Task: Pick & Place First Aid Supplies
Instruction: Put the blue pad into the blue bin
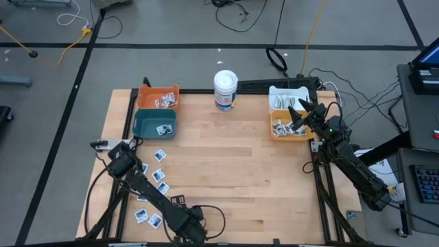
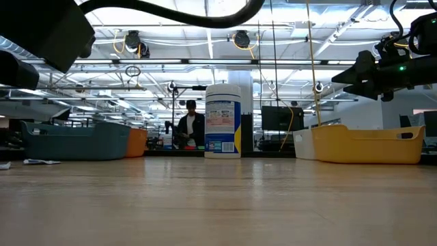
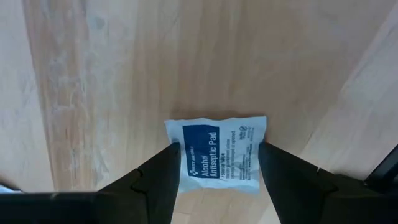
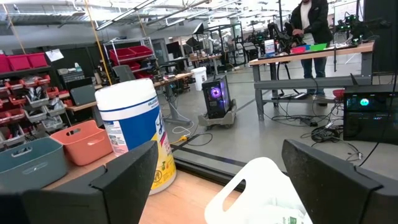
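A square white-and-blue sachet (image 3: 217,152) printed "Alcohol Antiseptic Pad" lies flat on the wooden table. My left gripper (image 3: 217,163) points down over it, open, one finger at each of two opposite edges; I cannot tell whether they touch it. In the high view this gripper (image 1: 121,162) is near the table's near edge, left of the middle, and hides that sachet. Several more sachets (image 1: 159,175) lie scattered to its left and toward the teal bin. My right gripper (image 1: 302,114) waits open above the yellow bin (image 1: 282,134) at the far right, holding nothing.
At the far left stand an orange bin (image 1: 159,90) and a teal bin (image 1: 147,126), each with packets in it. A white bin (image 1: 288,91) sits behind the yellow one. The tall white tub (image 1: 225,90) stands at the far middle. A person (image 2: 190,128) stands beyond the table.
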Robot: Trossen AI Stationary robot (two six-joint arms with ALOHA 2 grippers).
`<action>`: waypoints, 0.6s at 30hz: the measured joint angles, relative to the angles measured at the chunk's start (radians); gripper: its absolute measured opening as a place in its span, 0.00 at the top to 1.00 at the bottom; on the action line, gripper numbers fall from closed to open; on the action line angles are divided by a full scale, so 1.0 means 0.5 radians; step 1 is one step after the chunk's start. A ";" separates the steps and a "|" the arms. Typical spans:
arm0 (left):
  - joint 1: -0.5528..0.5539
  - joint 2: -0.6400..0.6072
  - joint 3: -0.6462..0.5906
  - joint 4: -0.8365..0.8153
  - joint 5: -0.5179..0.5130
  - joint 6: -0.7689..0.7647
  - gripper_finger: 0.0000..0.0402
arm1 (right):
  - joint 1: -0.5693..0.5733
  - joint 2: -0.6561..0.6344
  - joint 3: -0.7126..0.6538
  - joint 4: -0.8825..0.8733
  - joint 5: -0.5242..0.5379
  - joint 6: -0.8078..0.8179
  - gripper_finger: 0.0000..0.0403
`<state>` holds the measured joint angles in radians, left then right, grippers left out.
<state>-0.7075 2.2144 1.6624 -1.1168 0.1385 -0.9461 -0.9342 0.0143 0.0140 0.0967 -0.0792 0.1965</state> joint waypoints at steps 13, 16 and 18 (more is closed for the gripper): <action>-0.002 0.031 -0.004 0.093 -0.027 0.078 0.80 | 0.000 0.000 0.000 0.000 0.000 0.000 0.16; 0.002 0.032 -0.007 0.102 -0.026 0.108 0.95 | 0.000 0.000 0.000 0.000 0.000 0.000 0.16; 0.013 0.032 -0.007 0.100 -0.022 0.093 0.97 | 0.000 0.000 0.000 0.000 0.000 0.000 0.16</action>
<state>-0.7010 2.2305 1.6588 -1.0668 0.1276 -0.8997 -0.9344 0.0143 0.0139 0.0967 -0.0792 0.1963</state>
